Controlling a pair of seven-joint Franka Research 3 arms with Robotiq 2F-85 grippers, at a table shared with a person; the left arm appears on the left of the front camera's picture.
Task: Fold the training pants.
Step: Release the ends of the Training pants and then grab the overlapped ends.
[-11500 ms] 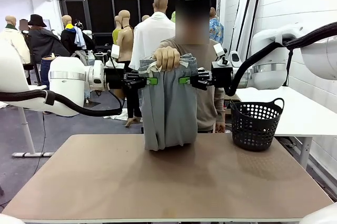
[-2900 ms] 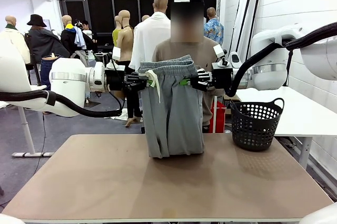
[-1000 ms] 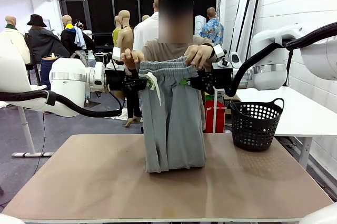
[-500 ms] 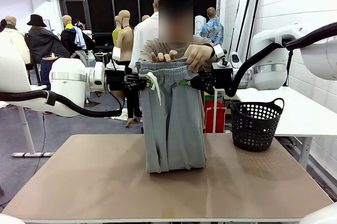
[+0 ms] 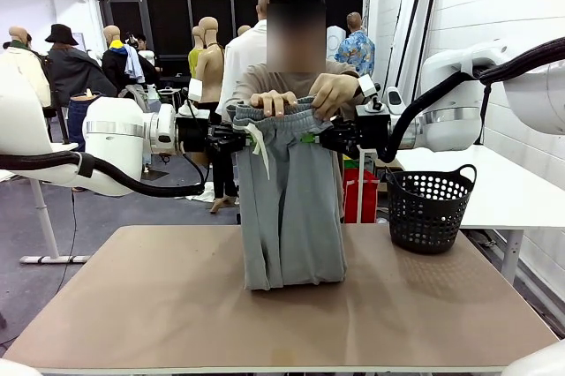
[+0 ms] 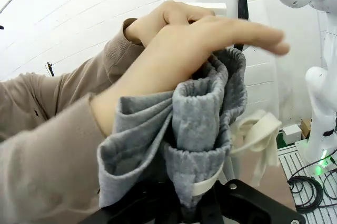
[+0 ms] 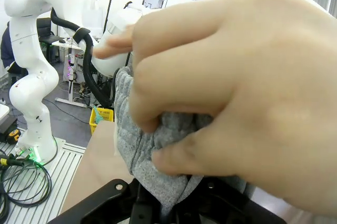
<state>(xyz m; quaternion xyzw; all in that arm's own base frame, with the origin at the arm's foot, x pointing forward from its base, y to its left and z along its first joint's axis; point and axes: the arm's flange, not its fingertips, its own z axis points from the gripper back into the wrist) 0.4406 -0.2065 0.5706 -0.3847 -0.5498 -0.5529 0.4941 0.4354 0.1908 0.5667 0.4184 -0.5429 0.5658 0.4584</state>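
The light grey training pants (image 5: 290, 208) hang folded above the table, their lower end resting on the brown top. My left gripper (image 5: 248, 138) is shut on the left end of the waistband, and my right gripper (image 5: 308, 138) is shut on the right end. The person's two hands (image 5: 305, 96) grasp the gathered waistband between and above my grippers. A pale drawstring (image 5: 259, 145) dangles at the left. In the left wrist view the person's hand (image 6: 174, 45) covers the waistband (image 6: 200, 129). Seen from the right wrist, a hand (image 7: 247, 77) clutches the grey cloth (image 7: 158, 166).
A black perforated basket (image 5: 430, 208) stands at the table's far right. The brown table (image 5: 282, 314) stretches toward me in front of the pants. A white table (image 5: 503, 186) lies to the right beyond the basket.
The person's left-side hand has slid from the outer edge of the waistband toward its middle. Both grippers and the pants have stayed in place.
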